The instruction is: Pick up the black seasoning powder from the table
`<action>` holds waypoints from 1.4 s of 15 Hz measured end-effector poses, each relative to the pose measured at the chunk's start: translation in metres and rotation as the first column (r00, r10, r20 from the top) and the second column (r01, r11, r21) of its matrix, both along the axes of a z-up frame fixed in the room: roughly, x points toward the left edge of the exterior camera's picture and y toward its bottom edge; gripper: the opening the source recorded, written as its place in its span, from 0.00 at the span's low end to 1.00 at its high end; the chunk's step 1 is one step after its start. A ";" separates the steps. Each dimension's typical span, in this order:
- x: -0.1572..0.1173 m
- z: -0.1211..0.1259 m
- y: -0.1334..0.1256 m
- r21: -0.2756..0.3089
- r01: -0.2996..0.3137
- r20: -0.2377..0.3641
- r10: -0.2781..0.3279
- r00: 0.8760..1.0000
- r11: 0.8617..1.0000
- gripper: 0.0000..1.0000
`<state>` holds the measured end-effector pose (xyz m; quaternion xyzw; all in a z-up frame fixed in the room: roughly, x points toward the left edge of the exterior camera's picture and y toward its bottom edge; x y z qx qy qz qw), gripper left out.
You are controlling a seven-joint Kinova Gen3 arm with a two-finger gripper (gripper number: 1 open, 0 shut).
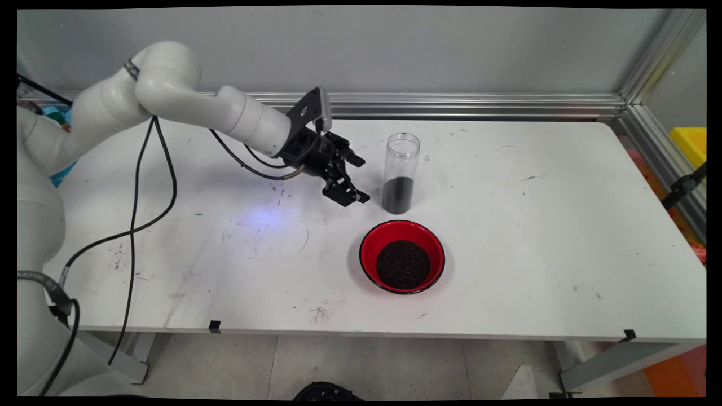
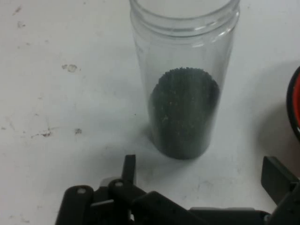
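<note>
A clear, lidless jar (image 1: 401, 172) stands upright on the white table (image 1: 536, 225), its bottom half filled with dark grains. In the hand view the jar (image 2: 183, 79) is straight ahead, close to the fingers. My gripper (image 1: 361, 180) hovers just left of the jar, open, with nothing between its fingers (image 2: 129, 169); it does not touch the jar. A red bowl (image 1: 402, 256) with a black rim, holding a heap of the same dark grains, sits in front of the jar, nearer the table's front edge. Its black rim (image 2: 295, 105) shows at the hand view's right edge.
Black cables (image 1: 135, 214) hang from the arm over the table's left part. An aluminium rail (image 1: 479, 104) runs along the back edge and down the right side. A yellow box (image 1: 691, 144) sits beyond the right rail.
</note>
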<state>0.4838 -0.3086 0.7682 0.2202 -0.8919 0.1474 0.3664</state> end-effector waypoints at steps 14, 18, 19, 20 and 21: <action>-0.022 -0.050 -0.033 0.001 0.008 -0.083 -0.007 0.997 1.000 1.00; -0.028 -0.059 -0.039 0.007 0.011 -0.101 -0.010 0.995 1.000 1.00; -0.028 -0.060 -0.040 0.008 0.011 -0.102 -0.011 0.995 1.000 1.00; -0.029 -0.062 -0.041 0.009 0.012 -0.105 -0.011 0.994 1.000 1.00; -0.030 -0.063 -0.041 0.009 0.012 -0.107 -0.011 0.994 1.000 1.00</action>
